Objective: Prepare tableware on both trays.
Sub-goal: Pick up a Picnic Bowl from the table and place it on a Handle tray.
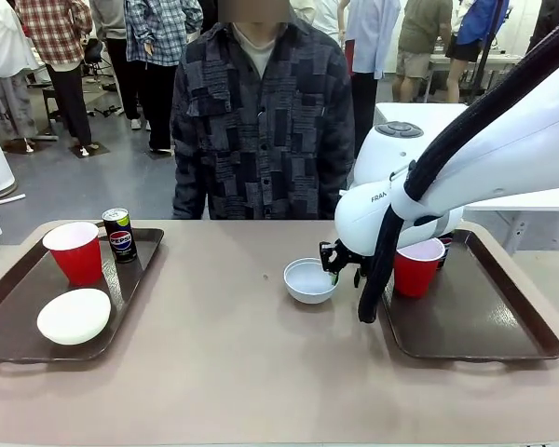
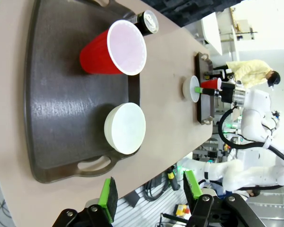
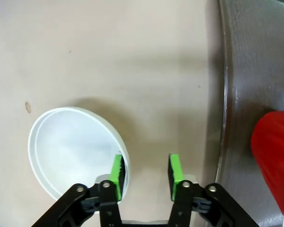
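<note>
Grey-blue bowl [image 1: 310,280] sits upright (mouth up) beside right tray [image 1: 484,326].

You face a beige table [image 1: 233,372], a person in a dark patchwork shirt [image 1: 261,121] standing at its far edge, bystanders on grey floor behind, a white table [image 1: 531,200] at right.

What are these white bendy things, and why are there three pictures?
They are two robot arms with pincers called grippers. One picture looks across the table at a person; two come from cameras on the arms' wrists. The left tray holds a red cup, a Pepsi can and a white bowl. The right tray has another red cup. The right gripper is open, straddling a pale bowl's rim on the table. The left gripper is open and empty.
</note>
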